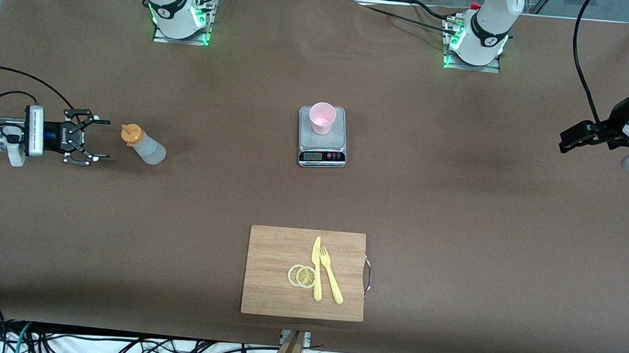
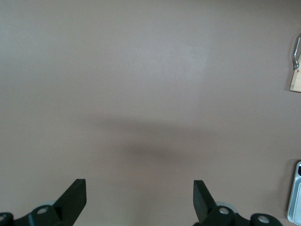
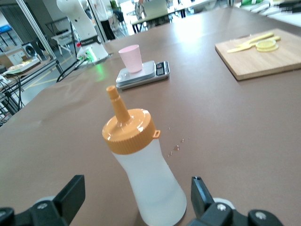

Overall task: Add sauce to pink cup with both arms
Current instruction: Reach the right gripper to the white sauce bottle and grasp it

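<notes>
A brown table (image 1: 456, 208) carries a scale (image 1: 322, 138) at its middle with the pink cup (image 1: 322, 117) upright on it. Nearer the front camera lies a board (image 1: 274, 273) with lemon slices (image 1: 302, 276), a knife (image 1: 316, 268) and a fork (image 1: 331, 274). The right gripper (image 1: 95, 139) reaches in level at its end of the table, jaws spread, just beside the sauce (image 1: 144, 144), which stands between the fingers' line, not touched. The left gripper (image 1: 569, 140), jaws apart, hangs over bare table; its arm is cut off by the frame.
</notes>
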Controlling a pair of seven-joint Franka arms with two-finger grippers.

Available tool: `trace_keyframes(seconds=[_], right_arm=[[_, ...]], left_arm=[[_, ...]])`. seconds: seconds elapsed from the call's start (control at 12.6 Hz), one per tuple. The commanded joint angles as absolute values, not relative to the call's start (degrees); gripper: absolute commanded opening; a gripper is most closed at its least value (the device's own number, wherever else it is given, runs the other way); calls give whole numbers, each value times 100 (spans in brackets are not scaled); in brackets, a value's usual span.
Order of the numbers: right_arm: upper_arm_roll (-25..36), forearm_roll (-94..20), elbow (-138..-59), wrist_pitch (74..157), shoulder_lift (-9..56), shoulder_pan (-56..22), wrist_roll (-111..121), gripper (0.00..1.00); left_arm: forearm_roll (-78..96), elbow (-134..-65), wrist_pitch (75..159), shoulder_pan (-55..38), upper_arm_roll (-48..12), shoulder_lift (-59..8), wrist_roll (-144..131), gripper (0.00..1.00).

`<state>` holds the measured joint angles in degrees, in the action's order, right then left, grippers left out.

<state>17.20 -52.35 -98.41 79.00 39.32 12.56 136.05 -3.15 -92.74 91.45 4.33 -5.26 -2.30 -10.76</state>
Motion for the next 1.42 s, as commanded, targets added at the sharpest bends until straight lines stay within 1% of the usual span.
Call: trace_keyframes(seconds=[0.0, 0.32, 0.55, 0.79, 1.35], right_arm=[[1687, -5615, -9765, 7629, 4201, 1371, 14096, 100], [1670, -6002, -9747, 7427, 4613, 1441, 14878, 100], [1635, -6091, -9764, 7304, 4684, 1433, 15169, 100], [1635, -6284, -9756, 7155, 4991, 1441, 15424, 100], [1433, -6582, -9738, 7154, 5378, 1415, 15513, 100]], left_arm=[[-185, -9404, 9220, 527, -580, -141, -949, 100], [-185, -9431, 9272, 536, -571, -141, -940, 100], [-185, -9448, 9272, 536, -571, -141, -941, 100], [-185, -9483, 9272, 536, -571, -149, -940, 100], [-185, -9483, 9290, 536, -563, -149, -949, 100]])
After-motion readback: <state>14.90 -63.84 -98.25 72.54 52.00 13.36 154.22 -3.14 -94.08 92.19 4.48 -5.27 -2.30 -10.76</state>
